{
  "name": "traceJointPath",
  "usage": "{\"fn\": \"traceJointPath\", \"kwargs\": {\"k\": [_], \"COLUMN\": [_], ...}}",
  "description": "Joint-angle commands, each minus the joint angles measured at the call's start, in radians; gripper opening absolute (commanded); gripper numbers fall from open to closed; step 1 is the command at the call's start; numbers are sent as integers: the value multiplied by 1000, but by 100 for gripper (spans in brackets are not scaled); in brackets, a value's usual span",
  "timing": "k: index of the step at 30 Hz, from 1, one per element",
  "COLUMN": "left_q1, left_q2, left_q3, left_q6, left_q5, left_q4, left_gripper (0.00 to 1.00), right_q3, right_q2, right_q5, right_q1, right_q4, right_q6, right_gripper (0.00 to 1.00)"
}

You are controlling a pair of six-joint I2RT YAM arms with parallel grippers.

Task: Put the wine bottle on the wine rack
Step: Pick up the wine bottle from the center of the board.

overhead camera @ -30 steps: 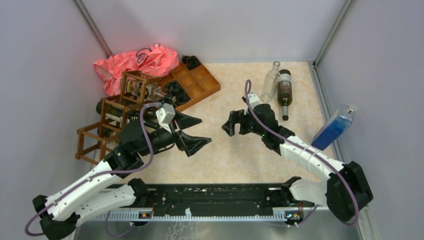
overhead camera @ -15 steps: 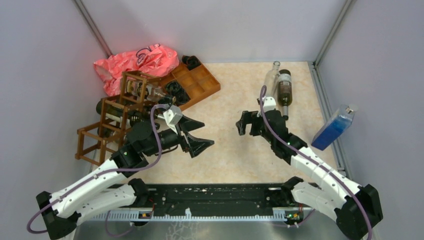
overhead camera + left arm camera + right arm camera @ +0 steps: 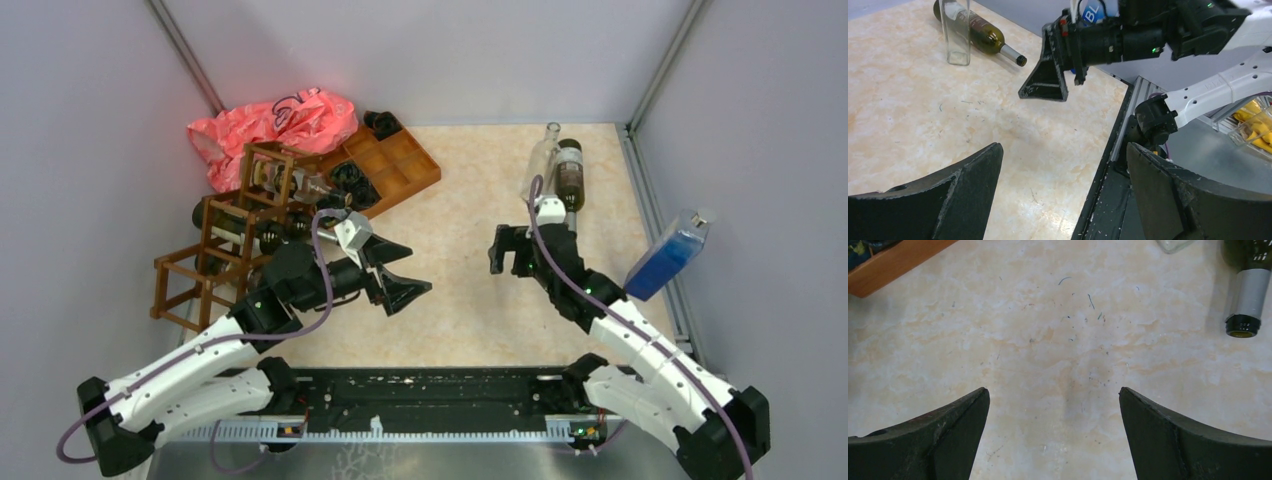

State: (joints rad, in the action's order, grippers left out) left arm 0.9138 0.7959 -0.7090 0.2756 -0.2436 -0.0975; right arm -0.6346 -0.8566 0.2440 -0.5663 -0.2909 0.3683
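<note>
left gripper [image 3: 408, 270] and right gripper [image 3: 1053, 390] spread wide, empty
wine bottle [image 3: 568, 180] lies on its side far right, near the right gripper; wine rack [image 3: 225, 240] stands far left, seemingly holding other bottles [image 3: 280, 232].

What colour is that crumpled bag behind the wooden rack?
The bag is pinkish red with some dark print, seen best in the top view.

Reads only "BL", in white on the blue bottle [image 3: 1092, 12] glimpsed at the top edge of the left wrist view, rest of the word hidden, with dark print on the pink bag [image 3: 270, 125] and the label of the wine bottle [image 3: 568, 172] too small to make out.
</note>
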Motion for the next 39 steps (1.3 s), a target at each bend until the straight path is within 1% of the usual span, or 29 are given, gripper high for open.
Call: {"fn": "traceJointPath", "kwargs": {"k": [1, 3, 7, 10, 14, 16, 17, 18, 19, 20, 23, 25, 28, 31, 36, 39], "left_q1": [-4, -4, -6, -9, -12, -12, -12, -12, -13, -13, -13, -16, -21, -28, -53, -76], "left_q2": [10, 17, 31, 37, 35, 30, 26, 23, 17, 11, 0, 4, 24, 59, 125, 156], "left_q3": [23, 31, 31, 23, 13, 15, 18, 22, 28, 34, 43, 41, 20, -11, -71, -102], "left_q6": [-4, -7, -26, -45, -60, -61, -61, -60, -58, -56, -53, -54, -68, -88, -120, -127], "left_q5": [-4, -8, -20, -29, -45, -52, -51, -52, -52, -52, -51, -58, -78, -105, -174, -225], "left_q4": [-60, -72, -81, -75, -64, -62, -62, -63, -64, -67, -70, -71, -63, -50, -23, -16], "left_gripper": [99, 99, 99, 99, 99, 99, 99, 99, 99, 99, 99, 99, 99, 99, 99, 99], "right_q3": [-171, -247, -403, -508, -666, -732, -761, -781, -795, -800, -816, -857, -922, -931, -863, -805], "right_q2": [62, 61, 53, 43, -8, -49, -68, -83, -98, -105, -120, -137, -140, -95, 19, 81], "right_q5": [58, 99, 243, 337, 481, 469, 421, 334, 219, 181, 209, 232, 289, 375, 507, 625], "right_q1": [4, 4, -11, -14, -6, 46, 100, 191, 295, 334, 351, 380, 394, 396, 396, 396], "right_q4": [-163, -262, -415, -457, -458, -460, -468, -472, -476, -475, -443, -444, -461, -484, -552, -585], "right_q6": [32, 36, 30, -18, -119, -153, -162, -168, -167, -152, -160, -169, -176, -175, -142, -139], "right_gripper": [98, 98, 98, 99, 99, 99, 99, 99, 99, 99, 99, 99, 99, 99, 99, 99]}}
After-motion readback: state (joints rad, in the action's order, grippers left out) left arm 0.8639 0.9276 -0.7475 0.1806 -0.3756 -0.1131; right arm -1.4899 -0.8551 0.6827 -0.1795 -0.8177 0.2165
